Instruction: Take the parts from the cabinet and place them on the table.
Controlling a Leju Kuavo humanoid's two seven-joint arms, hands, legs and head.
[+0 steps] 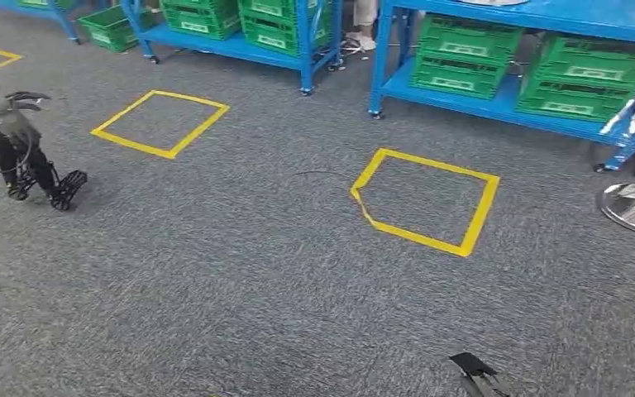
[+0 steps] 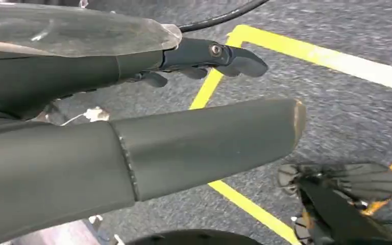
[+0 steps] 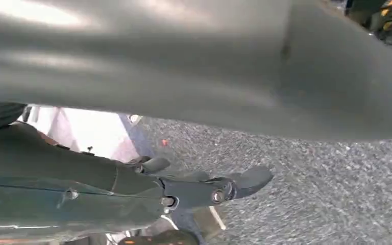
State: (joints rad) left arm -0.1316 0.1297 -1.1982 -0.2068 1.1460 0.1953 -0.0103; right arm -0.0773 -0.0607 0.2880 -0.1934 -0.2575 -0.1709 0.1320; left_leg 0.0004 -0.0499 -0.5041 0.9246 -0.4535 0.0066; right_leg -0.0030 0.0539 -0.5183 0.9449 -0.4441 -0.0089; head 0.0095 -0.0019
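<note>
Spanning grey carpet (image 1: 240,273) — yellow squares (image 1: 424,201) (blue racks (image 1: 496,99) behind)

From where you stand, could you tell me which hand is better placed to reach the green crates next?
Right, probably, though neither is close. The green crates on the blue rack lie ahead on the robot's right, while the left hand is out of the head view, holding nothing.

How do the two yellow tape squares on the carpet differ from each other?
The far yellow square has four straight sides, while the near yellow square has one side kinked inward. The far square lies off to the left, by a black machine; the near square lies in front of the blue rack with green crates. Both are outlines on grey carpet with nothing inside them.
</note>
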